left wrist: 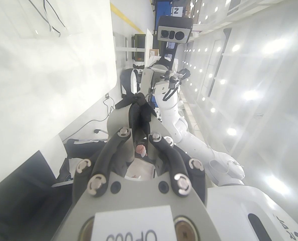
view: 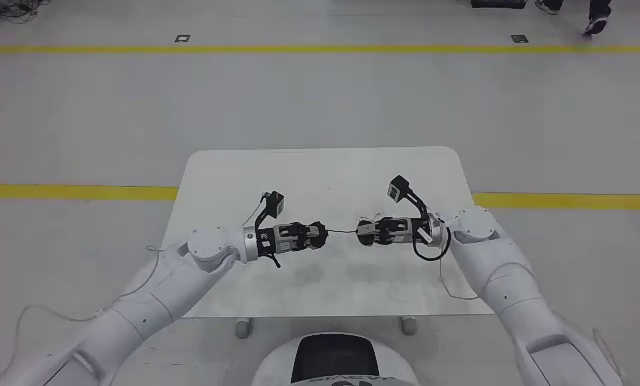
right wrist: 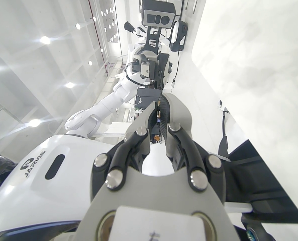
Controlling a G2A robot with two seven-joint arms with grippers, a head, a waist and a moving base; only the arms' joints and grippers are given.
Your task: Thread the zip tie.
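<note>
Zip tie (view: 341, 232): a thin black strip held in the air above the white table (view: 320, 171). It runs roughly level between the two grippers. It sits over the middle of the table's width, closer to the robot's edge than to the far edge.

Left gripper (view: 322, 234): pressed together and pinching one end of the zip tie. In the left wrist view its grey fingers (left wrist: 117, 122) converge to a point with the black pads meeting. The gripper points straight toward the opposite arm.

Right gripper (view: 360, 232): pressed together and pinching the other end of the zip tie. In the right wrist view its fingers (right wrist: 180, 111) taper to a closed tip. The other arm's wrist is directly beyond that tip.

Relative position: the two grippers face each other tip to tip, near but apart, with the short visible span of zip tie bridging the gap. Both forearms are held above the table surface.

Other items: several loose thin black strips (left wrist: 48, 13) lie on a clear sheet on the table, well apart from the grippers
</note>
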